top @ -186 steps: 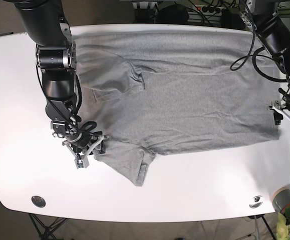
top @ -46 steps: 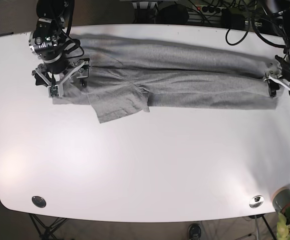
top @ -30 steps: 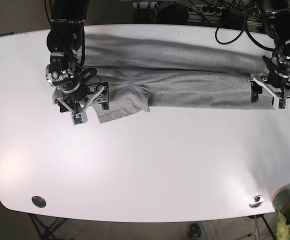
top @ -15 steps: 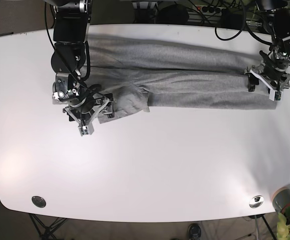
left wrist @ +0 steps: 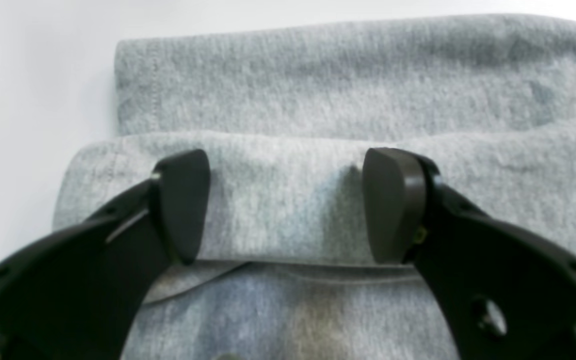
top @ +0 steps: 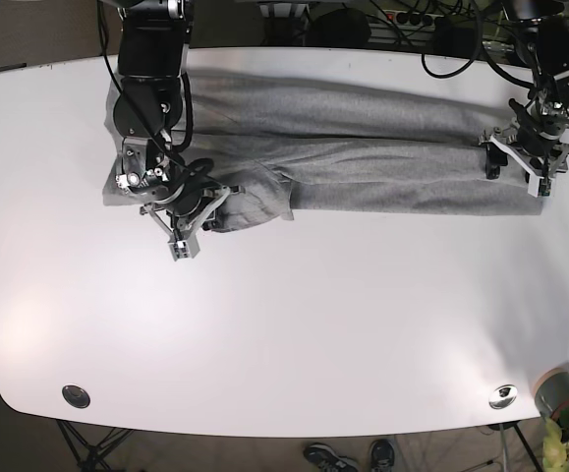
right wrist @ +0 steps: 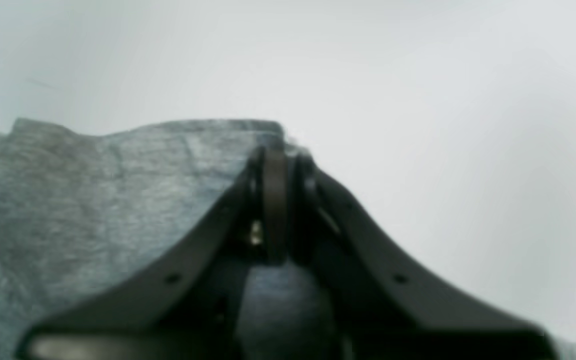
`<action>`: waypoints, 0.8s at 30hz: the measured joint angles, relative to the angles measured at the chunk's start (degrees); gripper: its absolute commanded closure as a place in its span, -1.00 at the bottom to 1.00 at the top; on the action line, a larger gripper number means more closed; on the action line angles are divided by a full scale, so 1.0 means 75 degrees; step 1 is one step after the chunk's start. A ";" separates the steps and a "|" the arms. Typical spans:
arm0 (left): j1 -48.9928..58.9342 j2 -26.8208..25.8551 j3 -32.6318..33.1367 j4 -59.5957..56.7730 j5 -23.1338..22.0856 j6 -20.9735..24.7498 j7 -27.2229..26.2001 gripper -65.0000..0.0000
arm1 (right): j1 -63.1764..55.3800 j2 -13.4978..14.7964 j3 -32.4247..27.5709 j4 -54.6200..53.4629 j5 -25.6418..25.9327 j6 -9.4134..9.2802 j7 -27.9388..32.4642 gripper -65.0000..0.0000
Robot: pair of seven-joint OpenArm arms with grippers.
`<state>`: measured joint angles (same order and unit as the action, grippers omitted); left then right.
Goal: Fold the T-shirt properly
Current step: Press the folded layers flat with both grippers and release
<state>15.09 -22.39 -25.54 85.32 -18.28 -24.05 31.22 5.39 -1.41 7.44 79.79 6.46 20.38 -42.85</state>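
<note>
The heather-grey cotton T-shirt (top: 343,147) lies folded into a long band across the far part of the glossy white counter (top: 294,324), running from one arm to the other in the base view, with a loose sleeve flap hanging toward the near side at the band's left end.

Only the left wrist view shows the left tool (left wrist: 288,205) clearly: its two dark pads stand wide apart, spread over a rolled fold of the grey fabric (left wrist: 318,100) without pinching it, and a stitched hem runs along the cloth's left edge beside bare counter (left wrist: 28,75). In the base view this same tool (top: 523,162) is only a small white-and-black shape over the band's right end.

The right wrist view, blurred, shows the right tool (right wrist: 275,160) with its fingers drawn together, a corner of the grey cloth (right wrist: 93,200) apparently nipped between them. The base view places that tool (top: 194,221) at the sleeve flap.

At the counter's near right corner stands a small round pot (top: 559,391) with green leaves beside it; what it contains cannot be made out.
</note>
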 measured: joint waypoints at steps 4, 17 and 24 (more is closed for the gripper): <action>0.0000 0.0006 0.0000 0.0000 0.0000 0.0000 0.0000 -0.39 | -0.0178 0.0000 0.0015 0.0391 -0.0026 0.0000 -0.0254 0.94; -0.0041 0.0015 0.0009 -0.0425 0.0277 -0.0029 -0.0134 -0.39 | -0.1996 -0.0006 0.0055 0.4205 -0.0012 -0.0082 -0.0985 0.94; -0.0064 0.0000 0.0012 -0.0493 0.0309 -0.0035 -0.0172 -0.39 | -0.2833 -0.0052 0.0163 0.4631 -0.0006 -0.0067 -0.0953 0.94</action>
<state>14.61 -22.39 -25.45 81.62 -15.97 -24.32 29.93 -15.86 -1.80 8.67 114.52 6.42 19.88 -50.00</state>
